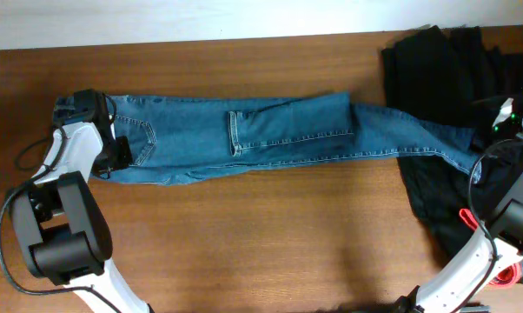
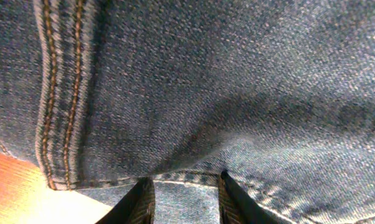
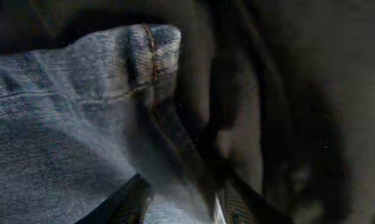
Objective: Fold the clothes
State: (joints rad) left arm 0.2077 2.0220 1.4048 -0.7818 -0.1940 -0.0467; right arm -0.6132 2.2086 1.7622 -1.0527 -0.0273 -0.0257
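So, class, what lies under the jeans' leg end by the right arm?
Black garments lie under the jeans there. The table beneath that pile is covered, so it cannot be seen.

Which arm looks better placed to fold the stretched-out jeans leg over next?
Right, probably: the right end effector sits at the hem of the jeans leg stretched over the black garments; the left end effector is at the waist end.

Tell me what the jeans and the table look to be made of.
Jeans: denim, likely cotton, matte. The left wrist view shows a woven grain and orange double stitching, and there are faded patches.
Table: wood or wood-look laminate, cannot tell which. It has brown grain streaks and a smooth surface with a slight sheen.
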